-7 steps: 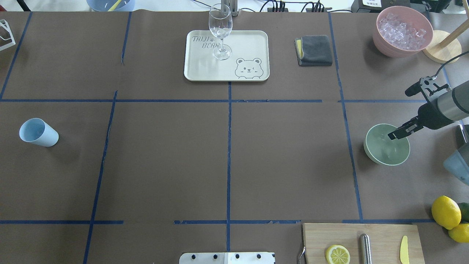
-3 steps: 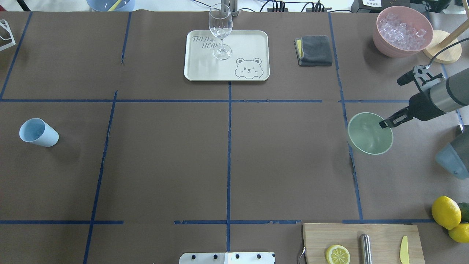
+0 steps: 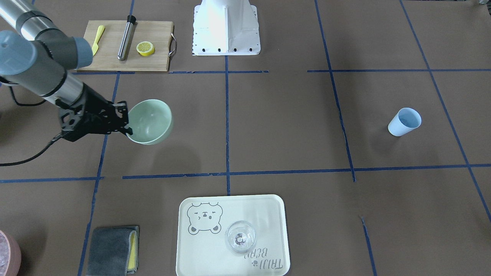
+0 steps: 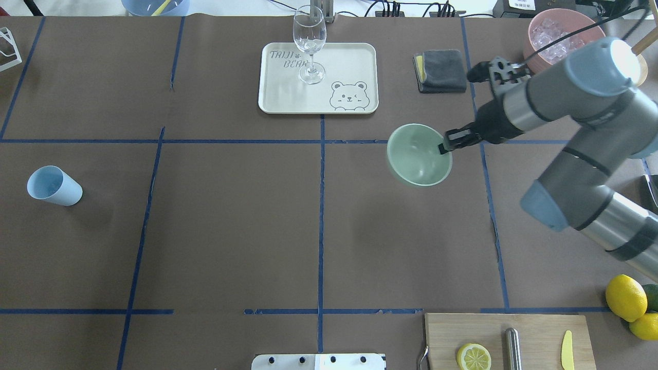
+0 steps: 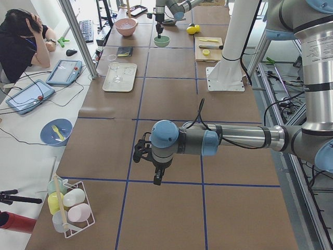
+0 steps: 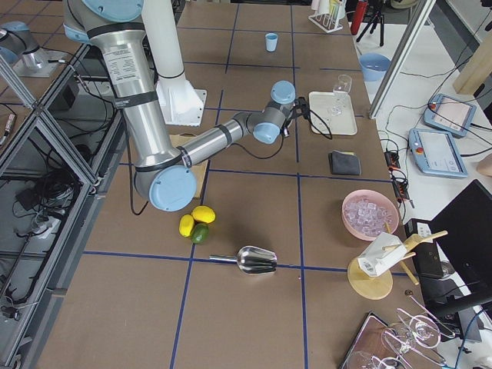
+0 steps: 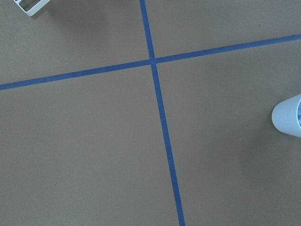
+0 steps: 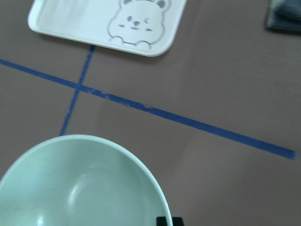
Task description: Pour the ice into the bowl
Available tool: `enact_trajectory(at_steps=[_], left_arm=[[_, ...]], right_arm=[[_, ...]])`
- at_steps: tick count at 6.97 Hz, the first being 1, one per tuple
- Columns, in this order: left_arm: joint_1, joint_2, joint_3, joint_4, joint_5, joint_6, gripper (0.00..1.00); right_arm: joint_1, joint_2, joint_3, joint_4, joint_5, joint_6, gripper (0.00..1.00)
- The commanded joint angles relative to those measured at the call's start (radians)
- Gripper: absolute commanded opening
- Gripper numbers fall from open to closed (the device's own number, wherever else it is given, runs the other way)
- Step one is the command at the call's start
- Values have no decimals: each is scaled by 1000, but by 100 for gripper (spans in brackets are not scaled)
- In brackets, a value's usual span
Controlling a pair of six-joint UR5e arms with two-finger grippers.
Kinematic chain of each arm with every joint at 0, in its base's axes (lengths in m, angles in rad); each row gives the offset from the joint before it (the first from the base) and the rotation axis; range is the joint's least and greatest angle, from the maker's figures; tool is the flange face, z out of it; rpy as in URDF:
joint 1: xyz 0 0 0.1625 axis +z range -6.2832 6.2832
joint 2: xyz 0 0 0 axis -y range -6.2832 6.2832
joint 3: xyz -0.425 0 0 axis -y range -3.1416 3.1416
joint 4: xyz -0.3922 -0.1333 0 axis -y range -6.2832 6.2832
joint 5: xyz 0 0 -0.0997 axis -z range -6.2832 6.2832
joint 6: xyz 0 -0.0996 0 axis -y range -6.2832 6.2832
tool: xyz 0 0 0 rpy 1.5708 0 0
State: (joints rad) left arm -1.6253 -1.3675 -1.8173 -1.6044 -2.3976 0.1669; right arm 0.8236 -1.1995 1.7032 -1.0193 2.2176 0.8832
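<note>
Far left end of the counter: the light blue cup [image 4: 54,186] stood alone, and whether anything sat inside it, I couldn't tell. The left end effector [image 5: 155,179] hung above that same end, pointing down. Clenched or released? That side view didn't settle it.

Middle of the far edge: the bear tray [image 4: 288,97] with a wine glass [image 4: 309,43] on it, both tucked out of the working lane.

Then the action. The right end effector [image 4: 443,148] was clenched on the rim of the mint-green bowl [image 4: 416,156], holding it mouth-up and off the counter, just right of the centre tape line. A rim pinch likely suited the job, since it left the mouth open for a pour.

Bare brown paper spread wide between bowl and cup, so there was plenty of room to set down. The tray's corner and the folded grey cloth [image 4: 442,69] were the nearest things to mind.

Far right corner: ice [image 4: 552,33] lay heaped in the pink bowl [image 4: 529,46], well apart from the green one.
</note>
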Motion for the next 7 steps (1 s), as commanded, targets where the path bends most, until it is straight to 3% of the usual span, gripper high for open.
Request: enact_trajectory(at_steps=[1, 2, 3, 4, 5, 6, 7], left_arm=[[1, -1, -2, -2, 0, -1, 100], [1, -1, -2, -2, 0, -1, 100], [1, -1, -2, -6, 0, -1, 100], [1, -1, 0, -9, 0, -1, 100], [2, -1, 0, -12, 0, -1, 100], [2, -1, 0, -12, 0, -1, 100], [2, -1, 0, -12, 0, -1, 100]], right_arm=[[-180, 247, -22, -222, -239, 144, 0], [-270, 361, -95, -281, -368, 252, 0], [-329, 497, -257, -280, -450, 340, 0], [-354, 609, -413, -275, -456, 389, 0], [-380, 677, -504, -275, -461, 399, 0], [-399, 689, -522, -275, -461, 401, 0], [-405, 689, -522, -275, -461, 401, 10]])
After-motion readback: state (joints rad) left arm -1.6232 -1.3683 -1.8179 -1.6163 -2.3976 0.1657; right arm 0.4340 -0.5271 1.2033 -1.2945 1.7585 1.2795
